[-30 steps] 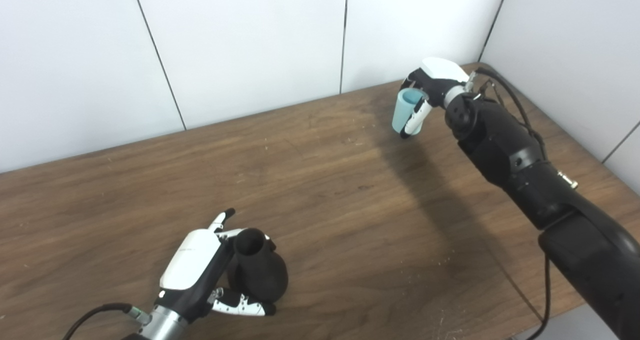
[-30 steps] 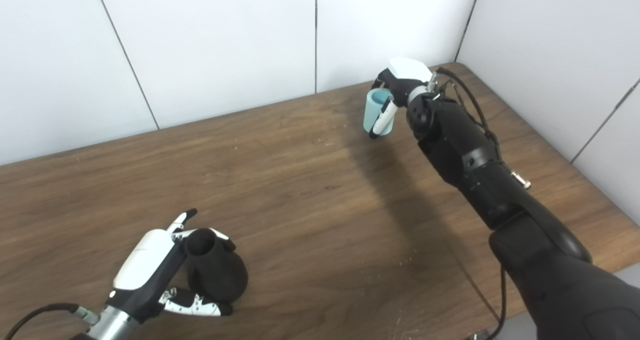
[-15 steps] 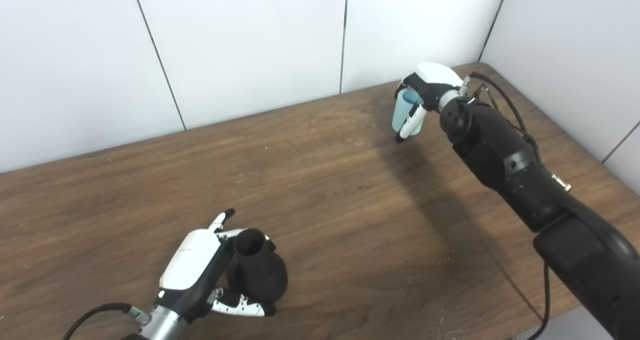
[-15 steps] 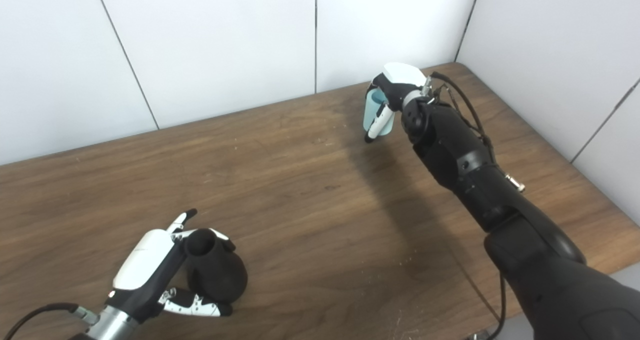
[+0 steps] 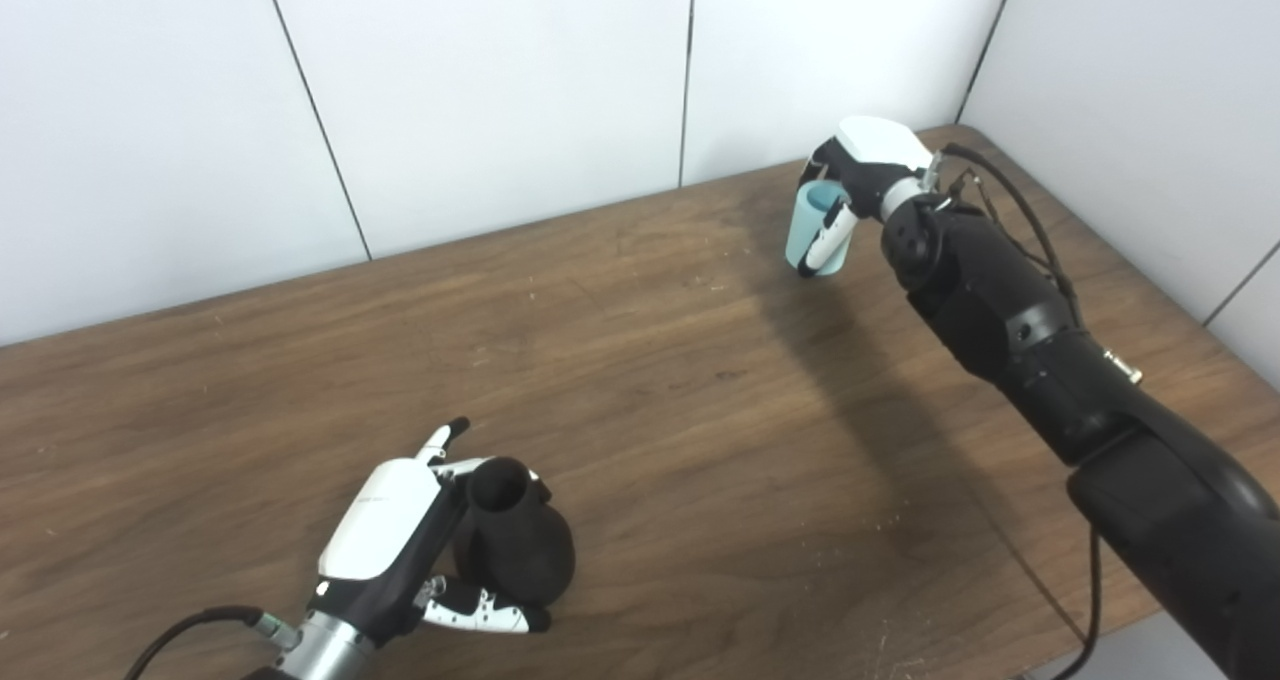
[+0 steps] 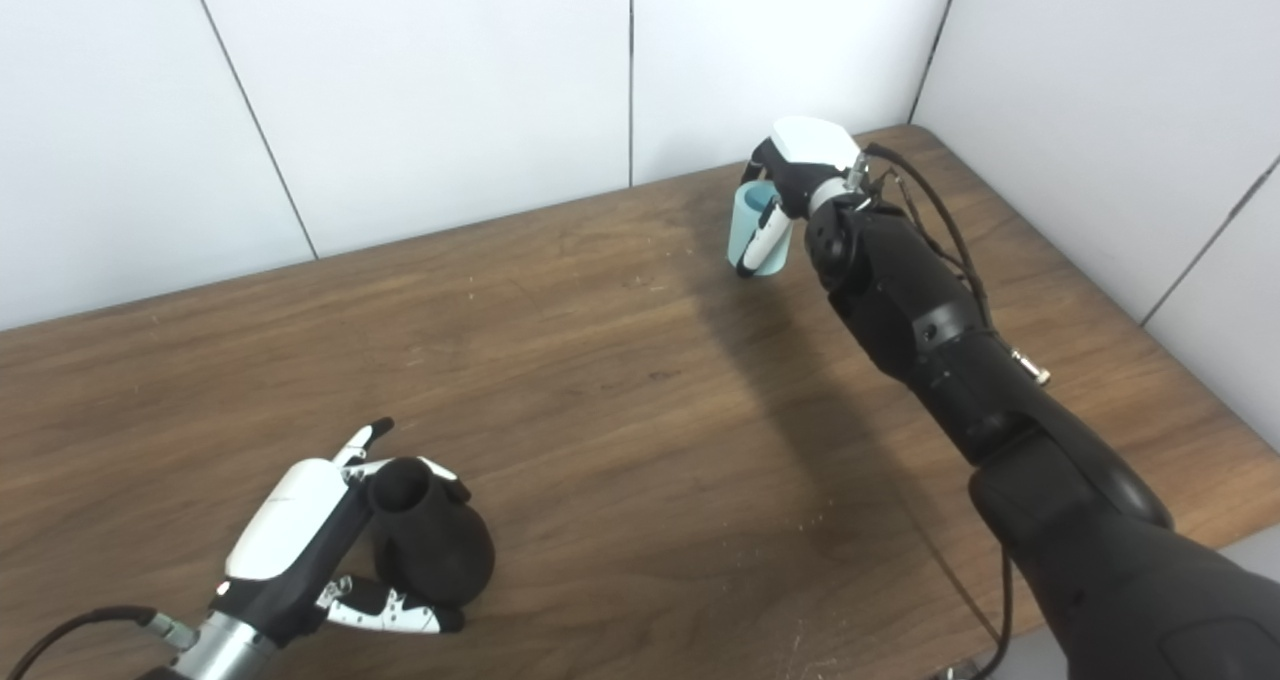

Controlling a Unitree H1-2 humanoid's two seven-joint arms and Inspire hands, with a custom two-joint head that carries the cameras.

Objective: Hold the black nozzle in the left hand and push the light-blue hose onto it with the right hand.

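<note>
The black nozzle (image 5: pixel 515 542), bulb-shaped with a short open neck pointing up, stands on the table near the front left. My left hand (image 5: pixel 400 545) is wrapped around it, fingers behind and thumb below in front. Far across the table at the back right, my right hand (image 5: pixel 858 175) is closing on the light-blue hose (image 5: pixel 808 226), a short upright tube with its open mouth facing up. The thumb lies across the tube's front. The hose's lower end is level with the table; I cannot tell whether it touches.
The brown wooden table (image 5: pixel 640 380) runs to white wall panels (image 5: pixel 480 90) at the back and right. A black cable (image 5: pixel 1010 190) loops along my right forearm. The table's front right edge (image 5: pixel 1130 630) lies beside that arm.
My right hand shifted a little left, then came back close to where it was. The left hand and the nozzle have stayed still.
</note>
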